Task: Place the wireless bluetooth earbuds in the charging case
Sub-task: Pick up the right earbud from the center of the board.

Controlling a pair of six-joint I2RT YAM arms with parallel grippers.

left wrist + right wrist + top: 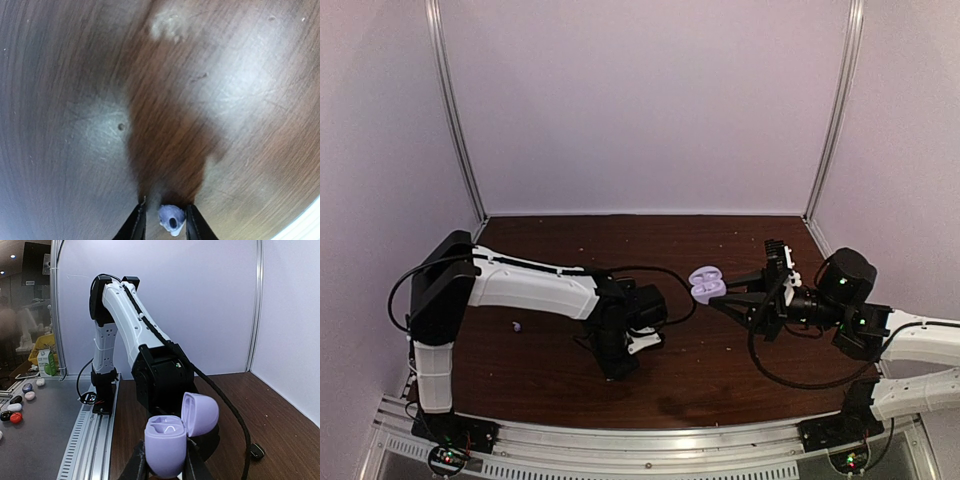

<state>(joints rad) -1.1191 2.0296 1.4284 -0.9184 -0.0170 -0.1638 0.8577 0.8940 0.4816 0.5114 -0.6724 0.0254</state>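
In the left wrist view one earbud (171, 219), tiny and pale lavender with a dark opening, lies on the wooden table between my left gripper (166, 224) fingers. It rests against the right finger, and a gap shows on the left side, so the jaws stand narrowly open around it. From the top view the left gripper (619, 368) points down at the table and hides the earbud. My right gripper (165, 471) is shut on the charging case (166, 446), held above the table with its lid (200, 414) swung open. The case (705, 282) hangs right of the left wrist.
A tiny pale speck (517, 326) lies on the table left of the left gripper, too small to identify. A small black oval object (256, 451) sits on the table beyond the case. A black cable (227, 407) trails from the left arm. Metal rail (650, 440) runs along the near edge.
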